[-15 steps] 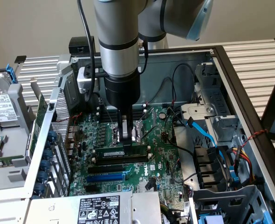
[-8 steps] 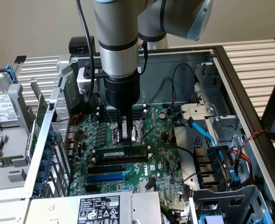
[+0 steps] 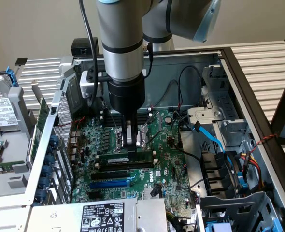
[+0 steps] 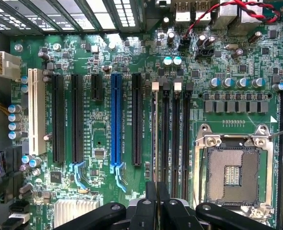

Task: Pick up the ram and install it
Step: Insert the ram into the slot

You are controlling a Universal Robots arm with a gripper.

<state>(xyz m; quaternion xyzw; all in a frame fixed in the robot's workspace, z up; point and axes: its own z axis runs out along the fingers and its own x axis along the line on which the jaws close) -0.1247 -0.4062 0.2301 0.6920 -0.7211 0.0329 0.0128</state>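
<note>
The ram (image 3: 114, 158) is a thin green stick with a white label. It stands on edge along the black memory slots (image 4: 176, 129) of the motherboard (image 3: 166, 169). My gripper (image 3: 131, 143) comes straight down onto its top edge, fingers shut on it near the middle. In the wrist view the gripper (image 4: 156, 199) is shut, and the ram (image 4: 154, 158) shows edge-on as a thin line running away from the fingertips. That line lies over the memory slot farthest from the processor socket. Whether the stick is fully seated I cannot tell.
The open processor socket (image 4: 232, 175) lies just beside the memory slots. A blue expansion slot (image 3: 108, 184) and black slots lie on the other side. Blue cables (image 3: 210, 137) and the drive cage crowd the exterior view's right. The case's metal wall (image 3: 46, 145) is at its left.
</note>
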